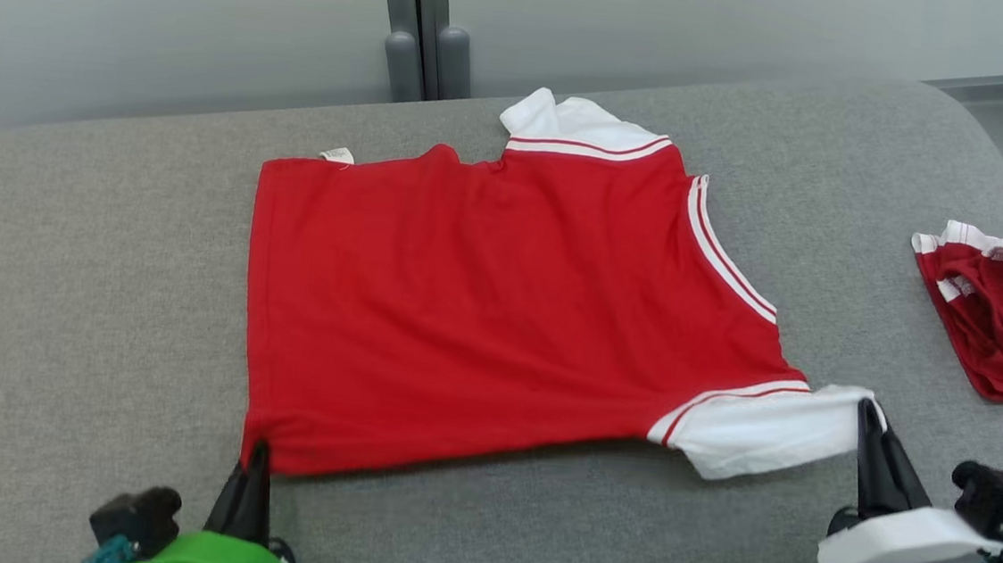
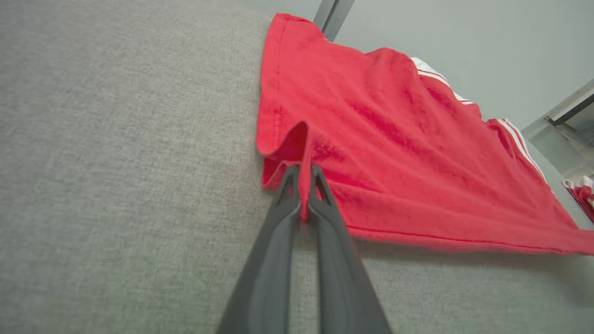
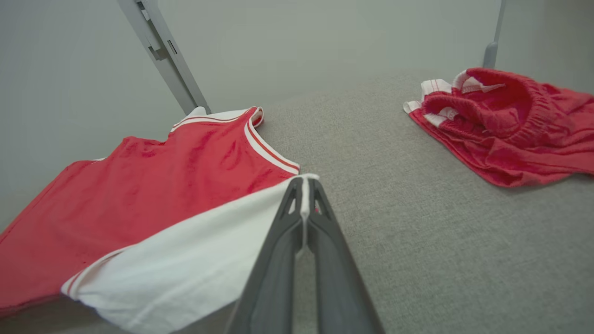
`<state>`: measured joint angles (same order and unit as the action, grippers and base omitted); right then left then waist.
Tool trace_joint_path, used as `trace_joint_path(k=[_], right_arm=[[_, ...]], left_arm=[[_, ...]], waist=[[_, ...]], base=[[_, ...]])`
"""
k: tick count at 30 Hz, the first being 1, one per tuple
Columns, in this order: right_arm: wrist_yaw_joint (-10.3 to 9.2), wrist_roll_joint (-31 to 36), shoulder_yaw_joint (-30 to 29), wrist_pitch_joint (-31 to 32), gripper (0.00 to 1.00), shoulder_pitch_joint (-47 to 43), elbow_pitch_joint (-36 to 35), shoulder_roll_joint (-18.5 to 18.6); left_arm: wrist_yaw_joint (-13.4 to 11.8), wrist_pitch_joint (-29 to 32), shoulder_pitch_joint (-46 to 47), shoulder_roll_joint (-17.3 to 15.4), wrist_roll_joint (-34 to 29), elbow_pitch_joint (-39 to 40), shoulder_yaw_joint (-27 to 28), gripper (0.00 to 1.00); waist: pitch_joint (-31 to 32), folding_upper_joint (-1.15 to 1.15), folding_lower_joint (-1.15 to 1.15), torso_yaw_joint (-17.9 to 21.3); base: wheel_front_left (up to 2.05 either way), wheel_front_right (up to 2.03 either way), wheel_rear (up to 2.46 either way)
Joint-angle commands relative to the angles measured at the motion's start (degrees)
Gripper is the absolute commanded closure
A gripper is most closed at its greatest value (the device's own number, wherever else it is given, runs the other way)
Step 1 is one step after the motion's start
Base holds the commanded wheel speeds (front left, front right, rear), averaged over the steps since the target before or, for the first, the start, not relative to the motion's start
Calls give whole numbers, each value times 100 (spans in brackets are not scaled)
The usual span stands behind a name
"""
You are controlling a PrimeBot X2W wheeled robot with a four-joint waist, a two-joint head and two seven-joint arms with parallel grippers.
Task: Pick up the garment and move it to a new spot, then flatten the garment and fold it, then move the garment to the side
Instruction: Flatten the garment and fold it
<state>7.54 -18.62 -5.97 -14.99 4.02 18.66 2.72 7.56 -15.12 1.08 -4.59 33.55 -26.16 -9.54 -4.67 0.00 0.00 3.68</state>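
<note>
The grey fabric-topped table [image 1: 63, 283] carries everything. The garment [image 1: 482, 298], a red shirt with white sleeves, lies spread near the middle of the head view, its collar end toward 3 o'clock and its hem toward 9. It looks nearly flat, so I judge the step in hand to be the last of the flattening or the start of the fold.

A second red garment [image 1: 1000, 312] lies crumpled at 3 o'clock, well apart from the shirt.

The right pincer [image 1: 867, 411], at 4 o'clock, is pressed together on the edge of the near white sleeve [image 1: 767, 428]. The left pincer [image 1: 258, 452], at 7 o'clock, pinches the near hem corner, where the cloth is puckered into a small ridge.

To do this well, lift both corners together, keep the near edge taut, and watch that the sleeve does not stretch away from the body.

No container is present; both garments lie loose on the table.
</note>
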Motion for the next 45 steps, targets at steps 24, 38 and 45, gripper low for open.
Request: trace_joint_path(k=[24,38,45], right_arm=[[-11,1052,-101,-25,100,2869,974,33],[-11,1425,-273,-25,0,2678,625,32],[-11,1625,-312,-25,0,1819,484,32]], left_arm=[[-14,1,2098,-390,461,-379,-442,100],[-14,1,1761,-211,-150,32,402,0],[-14,1,1007,-71,-1100,242,682,0]], waist=[[-1372,0,0,-320],[-1385,0,0,-348],[-910,0,0,-295]], base=[[0,0,0],[0,0,0],[0,0,0]])
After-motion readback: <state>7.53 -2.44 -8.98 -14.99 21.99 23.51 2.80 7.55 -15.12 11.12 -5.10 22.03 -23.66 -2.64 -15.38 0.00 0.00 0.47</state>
